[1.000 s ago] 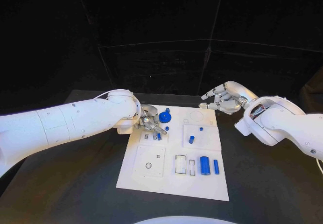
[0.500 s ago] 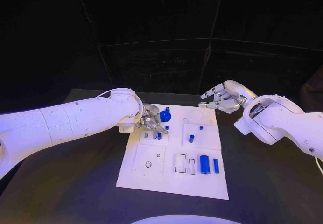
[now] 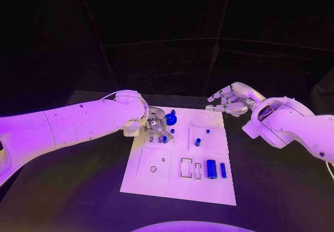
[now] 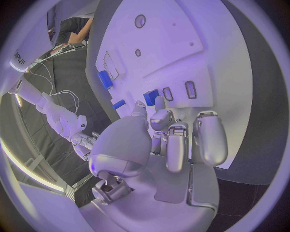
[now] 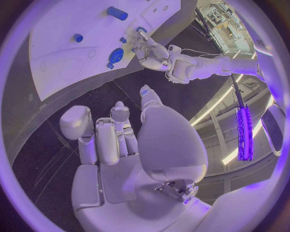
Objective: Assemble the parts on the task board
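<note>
The white task board (image 3: 177,186) lies in the middle of the table. My left hand (image 3: 155,124) hangs over its far left part, and its fingertips (image 4: 158,102) hover above a small blue part (image 3: 163,139) (image 4: 150,96) beside two small slots (image 4: 190,89). A round blue part (image 3: 170,119) (image 5: 116,55) stands just past the hand. A blue peg (image 3: 198,142) (image 5: 78,37) stands upright mid-board. A thick blue cylinder (image 3: 211,170) (image 5: 116,13) and a thinner blue bar (image 3: 223,170) lie near the front right. My right hand (image 3: 227,103) hovers off the board's far right corner, fingers apart, holding nothing.
Two empty rectangular slots (image 3: 187,169) sit left of the thick cylinder, and a small ring hole (image 3: 153,169) marks the front left panel. Tiny blue pegs (image 3: 207,131) dot the far right panel. Black table (image 3: 278,193) surrounds the board.
</note>
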You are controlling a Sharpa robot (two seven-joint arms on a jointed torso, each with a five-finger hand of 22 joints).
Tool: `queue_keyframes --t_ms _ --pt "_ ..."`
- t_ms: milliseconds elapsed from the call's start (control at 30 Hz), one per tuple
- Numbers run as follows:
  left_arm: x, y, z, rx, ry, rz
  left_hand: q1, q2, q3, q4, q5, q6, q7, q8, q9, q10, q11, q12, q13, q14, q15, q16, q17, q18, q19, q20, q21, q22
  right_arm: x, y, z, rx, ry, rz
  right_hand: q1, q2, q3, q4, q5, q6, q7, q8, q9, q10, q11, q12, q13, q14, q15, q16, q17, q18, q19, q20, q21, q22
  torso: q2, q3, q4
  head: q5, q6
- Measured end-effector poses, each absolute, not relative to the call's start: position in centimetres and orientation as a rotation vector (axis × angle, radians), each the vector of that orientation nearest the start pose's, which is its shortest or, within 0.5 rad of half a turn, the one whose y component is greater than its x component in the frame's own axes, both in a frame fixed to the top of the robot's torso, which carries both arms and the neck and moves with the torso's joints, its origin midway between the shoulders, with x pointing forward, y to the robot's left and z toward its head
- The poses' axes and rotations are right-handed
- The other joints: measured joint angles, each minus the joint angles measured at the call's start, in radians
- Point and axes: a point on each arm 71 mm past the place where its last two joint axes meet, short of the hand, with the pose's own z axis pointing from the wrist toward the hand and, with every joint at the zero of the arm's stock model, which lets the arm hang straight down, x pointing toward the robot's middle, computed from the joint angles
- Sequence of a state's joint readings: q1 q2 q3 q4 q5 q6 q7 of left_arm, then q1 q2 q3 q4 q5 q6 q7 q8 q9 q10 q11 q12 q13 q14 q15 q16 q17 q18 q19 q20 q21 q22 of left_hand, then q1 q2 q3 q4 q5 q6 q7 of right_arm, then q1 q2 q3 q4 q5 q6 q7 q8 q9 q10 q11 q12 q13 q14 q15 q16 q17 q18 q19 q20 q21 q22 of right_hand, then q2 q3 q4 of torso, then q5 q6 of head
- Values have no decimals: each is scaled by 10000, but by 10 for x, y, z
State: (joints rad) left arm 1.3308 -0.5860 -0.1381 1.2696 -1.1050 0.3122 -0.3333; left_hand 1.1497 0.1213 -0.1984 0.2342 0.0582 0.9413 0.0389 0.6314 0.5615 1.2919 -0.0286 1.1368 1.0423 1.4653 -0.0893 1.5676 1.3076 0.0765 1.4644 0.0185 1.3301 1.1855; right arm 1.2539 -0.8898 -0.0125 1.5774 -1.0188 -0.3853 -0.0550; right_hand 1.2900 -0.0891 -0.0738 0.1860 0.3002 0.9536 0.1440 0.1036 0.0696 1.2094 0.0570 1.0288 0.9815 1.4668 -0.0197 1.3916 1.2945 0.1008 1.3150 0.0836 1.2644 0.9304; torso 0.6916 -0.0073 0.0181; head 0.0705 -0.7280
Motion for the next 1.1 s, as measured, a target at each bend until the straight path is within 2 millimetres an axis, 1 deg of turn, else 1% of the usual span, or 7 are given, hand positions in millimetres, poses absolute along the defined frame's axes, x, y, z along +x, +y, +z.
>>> queue_keyframes --t_ms 67,567,700,867,933,1000,1100 --pt "522 149 -210 1345 23737 -4995 44 -44 28 -28 0 0 0 0 22 0 0 0 18 0 0 0 0 1 0 0 0 12 490 -212 -144 2582 16303 8856 51 51 0 0 53 0 0 37 0 0 0 0 0 0 0 0 -26 -1 0 0 0 -26 1 0 1 -1 -9" --pt "521 148 -211 1472 23865 -4974 242 -34 162 -272 0 -38 -32 39 123 -1 0 0 37 0 0 0 -1 1 0 0 0 53 491 -211 -145 2549 16362 8853 51 51 1 0 53 0 0 36 0 0 0 0 1 0 0 0 -27 -1 0 0 0 -34 1 0 3 -7 -64" --pt "520 147 -210 1489 23874 -4978 560 13 405 -570 0 -75 -4 39 185 0 0 0 48 0 0 0 -1 1 0 0 39 68 491 -211 -145 2547 16371 8846 51 51 -28 -28 53 0 0 36 0 0 0 0 1 0 0 0 -41 -1 1 0 0 -51 1 -1 11 -9 -81" --pt "520 147 -210 1512 23873 -4993 1013 127 853 -1017 -1 -159 -87 39 222 -37 -36 0 49 3 -2 0 -1 2 35 -35 39 86 492 -210 -146 2545 16381 8838 51 51 -27 -28 53 0 0 36 0 0 0 0 1 0 0 -38 -40 0 1 0 0 -50 1 -4 11 -9 -102" --pt "520 146 -210 1526 23861 -5004 1272 156 1131 -1295 -4 -186 -107 40 228 -80 -76 0 47 6 -83 0 -1 2 29 -42 39 86 492 -210 -146 2544 16385 8837 51 51 -27 -28 102 0 0 36 0 0 0 0 2 0 0 -38 -51 0 1 0 -41 -64 1 -4 11 -4 -108" --pt "521 145 -208 1540 23828 -5031 1484 177 1416 -1571 -6 -272 -122 -44 200 -94 -86 0 31 15 -88 0 -1 1 -3 -74 39 82 492 -210 -146 2540 16390 8840 93 93 -28 -28 112 0 0 36 -1 0 0 0 2 0 0 -38 -51 0 1 0 -41 -64 1 -4 11 -2 -117" --pt "520 144 -208 1565 23828 -5071 1798 166 1606 -1547 78 -341 -119 -168 165 -150 -106 -88 -12 15 -89 0 -1 1 29 -107 39 69 492 -210 -146 2535 16398 8844 117 117 -27 -28 113 0 0 36 0 0 0 0 -5 0 0 -38 -51 0 1 0 -41 -74 0 -3 10 -2 -133"
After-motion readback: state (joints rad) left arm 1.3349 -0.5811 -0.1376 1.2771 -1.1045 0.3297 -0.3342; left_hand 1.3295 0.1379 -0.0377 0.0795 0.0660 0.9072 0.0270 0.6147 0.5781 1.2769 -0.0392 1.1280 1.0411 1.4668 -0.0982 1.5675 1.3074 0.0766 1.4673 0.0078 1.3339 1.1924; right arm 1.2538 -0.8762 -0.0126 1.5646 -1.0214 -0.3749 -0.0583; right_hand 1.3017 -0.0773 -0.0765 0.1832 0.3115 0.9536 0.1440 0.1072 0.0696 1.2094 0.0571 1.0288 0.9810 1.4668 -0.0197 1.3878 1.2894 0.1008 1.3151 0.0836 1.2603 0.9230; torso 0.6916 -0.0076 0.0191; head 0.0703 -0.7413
